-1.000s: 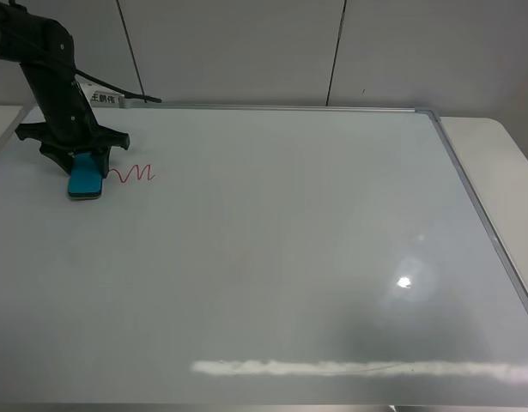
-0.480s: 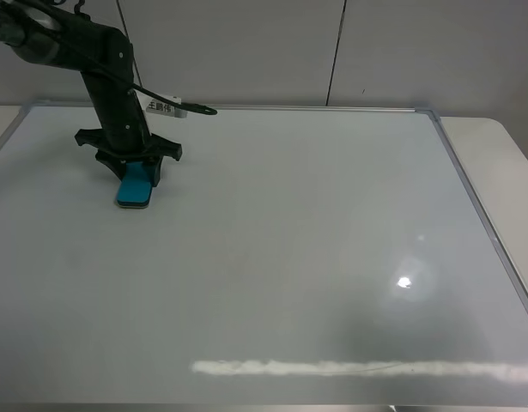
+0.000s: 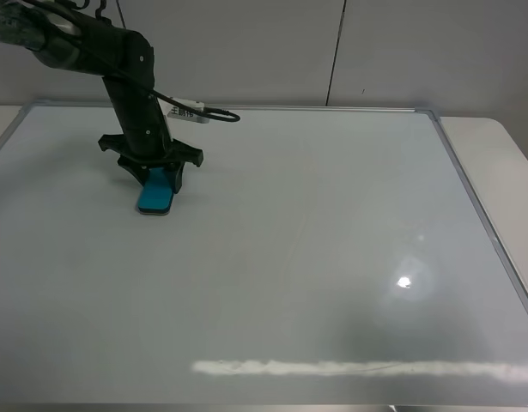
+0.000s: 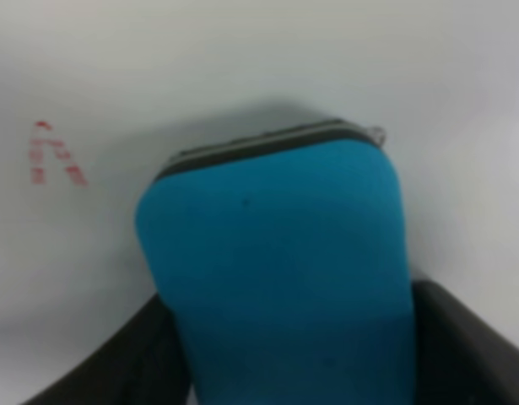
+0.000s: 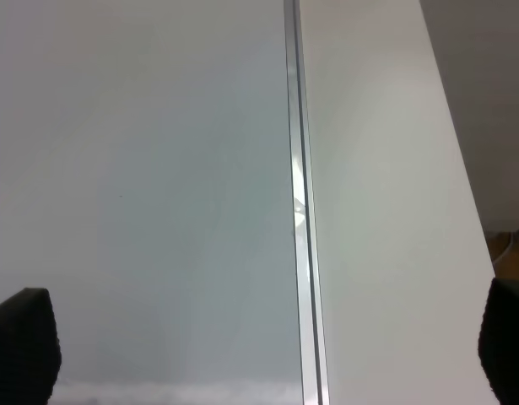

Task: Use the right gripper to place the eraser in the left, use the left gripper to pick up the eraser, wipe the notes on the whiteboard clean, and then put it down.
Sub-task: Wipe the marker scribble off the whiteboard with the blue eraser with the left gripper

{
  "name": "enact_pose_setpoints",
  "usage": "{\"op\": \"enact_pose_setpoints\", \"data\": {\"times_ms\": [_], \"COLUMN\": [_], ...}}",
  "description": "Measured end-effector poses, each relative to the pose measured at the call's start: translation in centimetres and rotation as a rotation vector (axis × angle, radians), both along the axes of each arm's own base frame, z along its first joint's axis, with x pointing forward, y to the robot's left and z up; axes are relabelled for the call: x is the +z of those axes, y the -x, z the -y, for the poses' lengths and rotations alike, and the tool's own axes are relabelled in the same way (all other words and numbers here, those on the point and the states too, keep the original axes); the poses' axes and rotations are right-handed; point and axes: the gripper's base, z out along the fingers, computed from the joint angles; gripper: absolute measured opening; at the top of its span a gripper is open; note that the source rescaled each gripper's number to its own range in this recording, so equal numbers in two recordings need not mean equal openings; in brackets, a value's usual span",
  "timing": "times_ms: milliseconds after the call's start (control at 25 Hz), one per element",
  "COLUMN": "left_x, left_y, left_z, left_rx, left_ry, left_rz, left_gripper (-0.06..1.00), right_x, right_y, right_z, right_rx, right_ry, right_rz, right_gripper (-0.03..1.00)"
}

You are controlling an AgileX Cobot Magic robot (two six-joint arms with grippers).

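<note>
The whiteboard (image 3: 315, 257) fills most of the exterior high view. My left gripper (image 3: 159, 175) is shut on the teal eraser (image 3: 156, 195) and presses it flat on the board at the far left. In the left wrist view the eraser (image 4: 276, 253) sits between the black fingers (image 4: 116, 363), felt base on the board. No red notes show in the exterior high view; only faint red flecks (image 4: 52, 156) show beside the eraser in the left wrist view. My right gripper (image 5: 263, 350) is open and empty over the board's silver frame (image 5: 297, 211); it is out of the exterior high view.
A white label tag (image 3: 185, 111) hangs on the left arm's cable near the board's far edge. White table (image 3: 504, 163) lies past the board's right frame. A glare spot (image 3: 404, 281) and a bright streak (image 3: 358, 369) lie on the board's near right.
My left gripper has slid the eraser to the right across the red squiggle. The squiggle seen a second ago no longer shows in the exterior high view.
</note>
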Motion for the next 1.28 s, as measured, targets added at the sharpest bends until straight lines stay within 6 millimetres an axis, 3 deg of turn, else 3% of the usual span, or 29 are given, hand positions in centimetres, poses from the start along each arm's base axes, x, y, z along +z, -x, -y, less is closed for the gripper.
{"op": "enact_pose_setpoints", "data": {"times_ms": [80, 440, 600, 720, 880, 1080, 1280], "left_x": [0.0, 0.1, 0.2, 0.2, 0.2, 0.3, 0.4], "left_y": [-0.4, -1.5, -1.3, -1.3, -1.4, -1.4, -1.0], "left_z": [-1.8, -13.2, -15.4, -15.4, -13.9, -9.0, -2.1], "left_rx": [0.039, 0.255, 0.299, 0.298, 0.254, 0.140, 0.005], "left_ry": [-0.003, -0.068, -0.079, -0.081, -0.093, -0.094, -0.067], "left_rz": [-0.005, -0.034, -0.046, -0.046, -0.042, -0.028, -0.011], "left_gripper": [0.01, 0.01, 0.01, 0.01, 0.00, 0.00, 0.00], "right_x": [0.0, 0.0, 0.0, 0.0, 0.0, 0.0, 0.0], "right_y": [0.0, 0.0, 0.0, 0.0, 0.0, 0.0, 0.0], "right_z": [0.0, 0.0, 0.0, 0.0, 0.0, 0.0, 0.0], "right_rx": [0.000, 0.000, 0.000, 0.000, 0.000, 0.000, 0.000], "right_ry": [0.000, 0.000, 0.000, 0.000, 0.000, 0.000, 0.000], "right_rz": [0.000, 0.000, 0.000, 0.000, 0.000, 0.000, 0.000], "right_gripper": [1.00, 1.00, 1.00, 1.00, 1.00, 1.00, 1.00]}}
